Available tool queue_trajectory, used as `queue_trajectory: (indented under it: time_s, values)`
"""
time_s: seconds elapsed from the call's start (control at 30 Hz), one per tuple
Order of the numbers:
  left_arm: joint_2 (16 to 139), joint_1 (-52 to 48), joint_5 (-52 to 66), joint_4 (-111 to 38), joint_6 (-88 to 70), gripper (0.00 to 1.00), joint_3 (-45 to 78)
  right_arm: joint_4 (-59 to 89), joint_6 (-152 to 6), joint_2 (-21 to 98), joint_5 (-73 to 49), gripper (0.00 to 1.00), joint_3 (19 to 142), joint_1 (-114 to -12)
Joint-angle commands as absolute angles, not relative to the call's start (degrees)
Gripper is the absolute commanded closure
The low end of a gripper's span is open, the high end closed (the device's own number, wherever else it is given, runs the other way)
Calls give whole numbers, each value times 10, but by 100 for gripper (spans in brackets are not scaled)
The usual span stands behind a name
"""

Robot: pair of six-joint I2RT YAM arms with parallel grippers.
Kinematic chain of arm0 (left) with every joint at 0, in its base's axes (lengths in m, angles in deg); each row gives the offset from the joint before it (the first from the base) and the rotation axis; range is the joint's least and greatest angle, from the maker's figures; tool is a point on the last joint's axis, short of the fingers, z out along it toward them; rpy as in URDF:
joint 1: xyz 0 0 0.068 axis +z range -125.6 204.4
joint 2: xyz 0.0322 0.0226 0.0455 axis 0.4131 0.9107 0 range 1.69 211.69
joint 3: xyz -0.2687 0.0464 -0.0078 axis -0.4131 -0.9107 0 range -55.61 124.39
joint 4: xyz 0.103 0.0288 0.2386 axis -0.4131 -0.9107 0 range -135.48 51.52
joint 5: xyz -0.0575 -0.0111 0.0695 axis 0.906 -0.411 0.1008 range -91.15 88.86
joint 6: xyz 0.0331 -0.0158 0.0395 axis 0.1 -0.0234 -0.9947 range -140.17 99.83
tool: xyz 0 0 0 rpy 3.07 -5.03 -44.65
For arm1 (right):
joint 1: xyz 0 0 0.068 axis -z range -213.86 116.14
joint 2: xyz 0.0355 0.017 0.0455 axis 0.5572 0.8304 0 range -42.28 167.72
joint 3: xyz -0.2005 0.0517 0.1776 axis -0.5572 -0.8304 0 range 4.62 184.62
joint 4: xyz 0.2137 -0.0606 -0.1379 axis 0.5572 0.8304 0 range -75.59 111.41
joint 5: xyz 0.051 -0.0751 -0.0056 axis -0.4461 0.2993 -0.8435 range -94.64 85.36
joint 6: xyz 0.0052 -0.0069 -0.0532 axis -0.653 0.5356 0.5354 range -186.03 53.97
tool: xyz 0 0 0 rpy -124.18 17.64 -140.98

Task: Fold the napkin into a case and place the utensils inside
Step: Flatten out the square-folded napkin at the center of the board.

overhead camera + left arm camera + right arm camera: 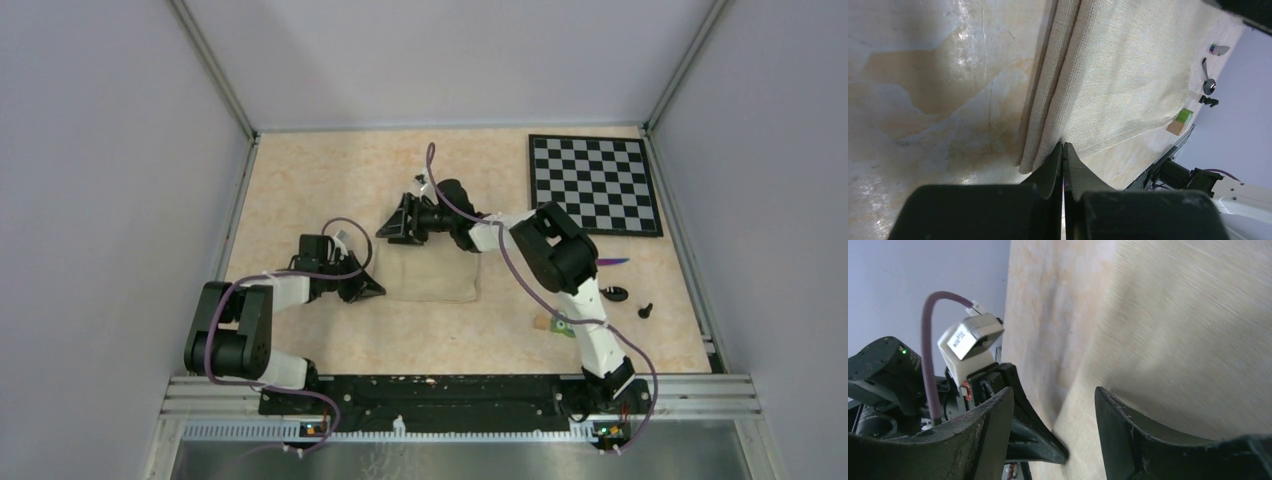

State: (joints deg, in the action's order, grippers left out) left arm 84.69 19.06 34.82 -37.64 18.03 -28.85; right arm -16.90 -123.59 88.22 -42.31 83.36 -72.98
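The beige napkin [432, 272] lies folded in layers mid-table; its stacked edges show in the left wrist view [1118, 75]. My left gripper [366, 287] is at its near left corner, jaws shut [1064, 146] with the tips pinching the napkin's hem. My right gripper [393, 228] hovers at the far left corner, open [1054, 390], one finger over the cloth [1173, 315] and one over bare table. The utensils lie to the right: a purple-blue piece [612, 261] [1219, 49] and a dark spoon [613, 293] [1207, 80].
A black-and-white chessboard [593, 183] sits at the back right. A small black knob [645, 310] and a green block [562, 325] lie near the right arm's base. Walls close in on the table at left, right and back.
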Motion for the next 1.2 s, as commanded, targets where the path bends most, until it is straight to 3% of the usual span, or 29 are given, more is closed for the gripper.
queue_trajectory:
  time_s: [0.0,0.03,0.07,0.67,1.03,1.17]
  values:
    - [849,193,281,-382,161,100,-295,-202,-1238,909,-419,28,893,-746]
    - [848,193,279,-382,160,100,-294,-205,-1245,919,-415,19,897,-748]
    - [849,193,278,-390,158,100,-292,-195,-1243,926,-406,18,903,-748]
    - [838,194,238,-432,159,100,-303,-38,-1226,1087,-343,21,1137,-701]
    - [837,194,244,-452,148,100,-282,200,-1191,1246,-338,21,1479,-657]
    - [817,194,261,-478,143,100,-252,259,-1128,1178,-371,20,1504,-634]
